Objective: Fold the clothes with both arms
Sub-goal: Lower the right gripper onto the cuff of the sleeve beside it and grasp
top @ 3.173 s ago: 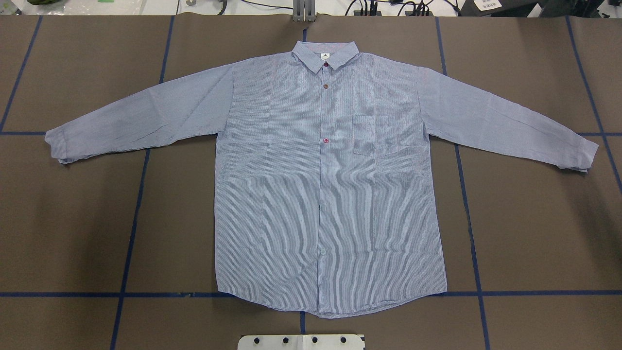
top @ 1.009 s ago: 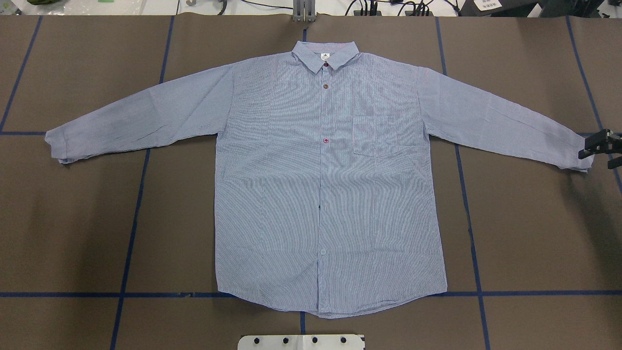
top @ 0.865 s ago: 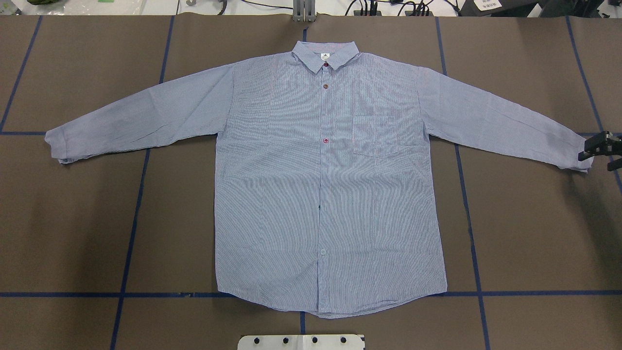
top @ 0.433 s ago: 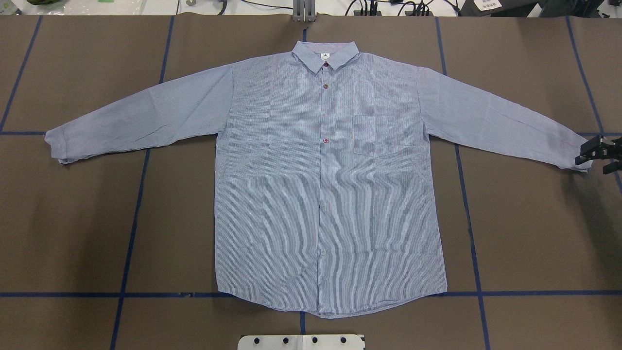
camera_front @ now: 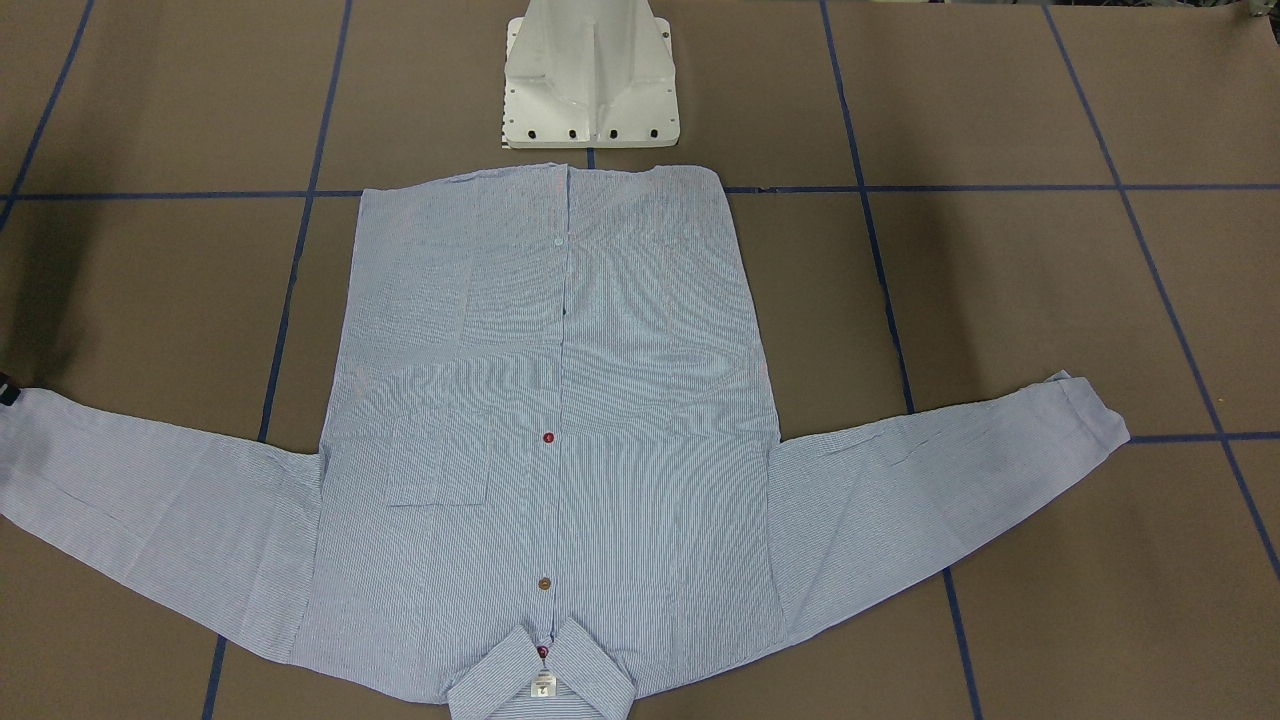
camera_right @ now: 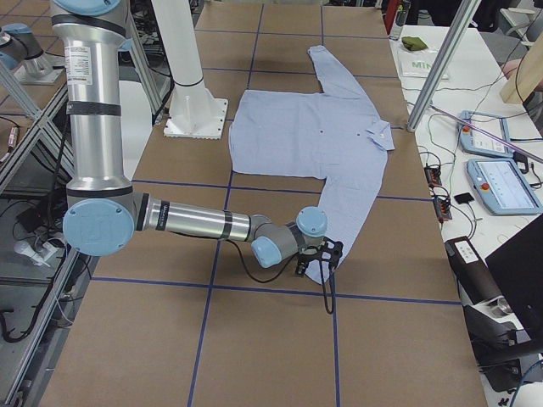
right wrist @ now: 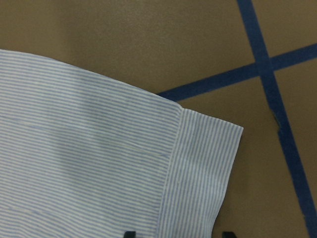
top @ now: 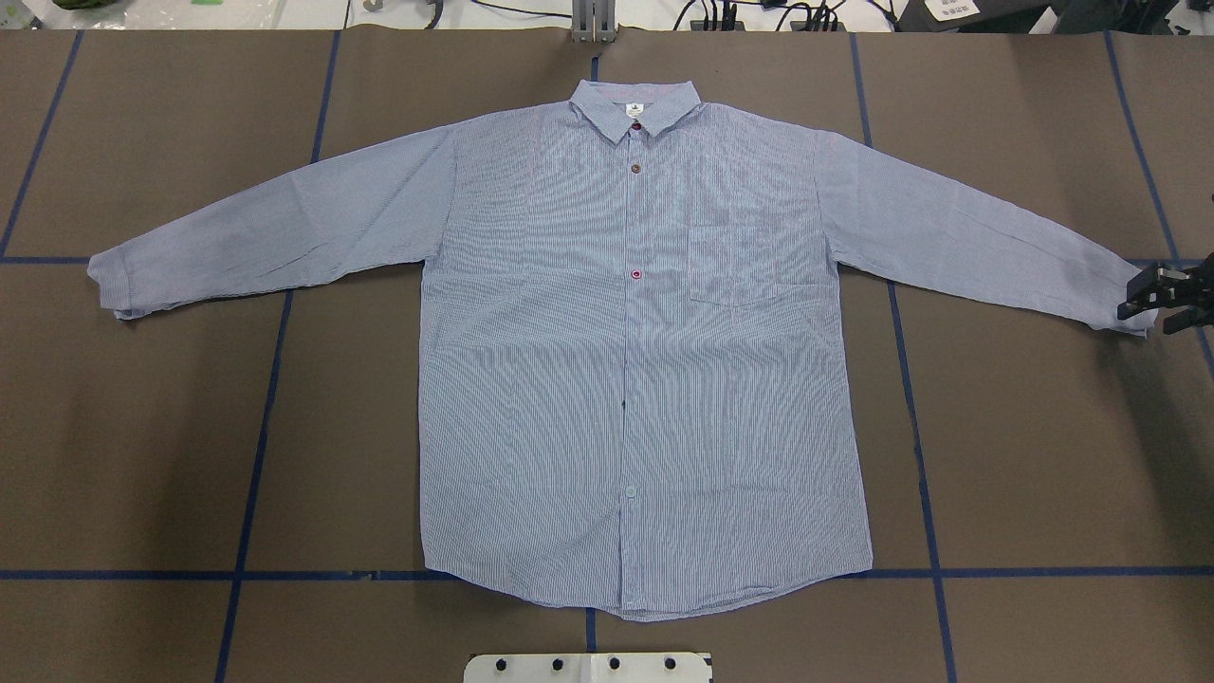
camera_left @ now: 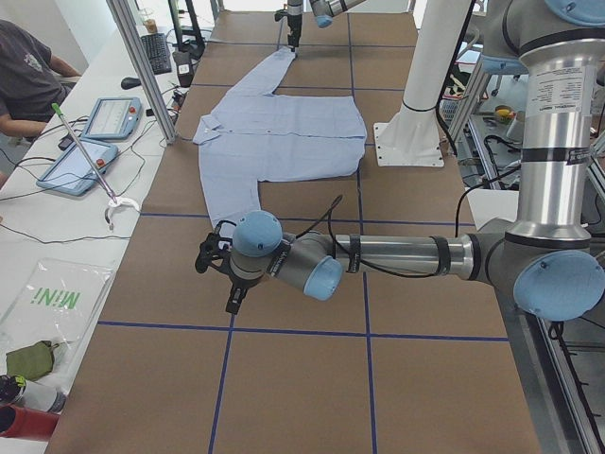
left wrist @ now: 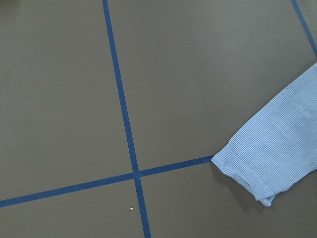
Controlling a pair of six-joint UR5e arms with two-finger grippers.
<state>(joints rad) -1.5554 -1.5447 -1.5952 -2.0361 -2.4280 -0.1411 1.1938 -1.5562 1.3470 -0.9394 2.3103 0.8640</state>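
The light blue striped shirt [top: 626, 379] lies flat and face up on the brown table, sleeves spread and collar at the far side. My right gripper [top: 1149, 313] is at the end of the right sleeve. In the right wrist view its two fingertips [right wrist: 130, 233] stand apart at the bottom edge, on either side of the cuff [right wrist: 203, 168], so it is open. My left gripper [camera_left: 216, 276] shows only in the exterior left view, just off the left cuff [camera_left: 225, 225]. It is open. The left wrist view shows that cuff [left wrist: 267, 163] at the right.
The white pedestal base [camera_front: 590, 80] stands just behind the shirt's hem. Blue tape lines [top: 256, 455] cross the brown table cover. A side table with tablets [camera_left: 95, 132] and a seated operator [camera_left: 28, 76] is beyond the far edge.
My right gripper came into the overhead view from the right edge and moved left and slightly down onto the right cuff. The shirt has not moved.
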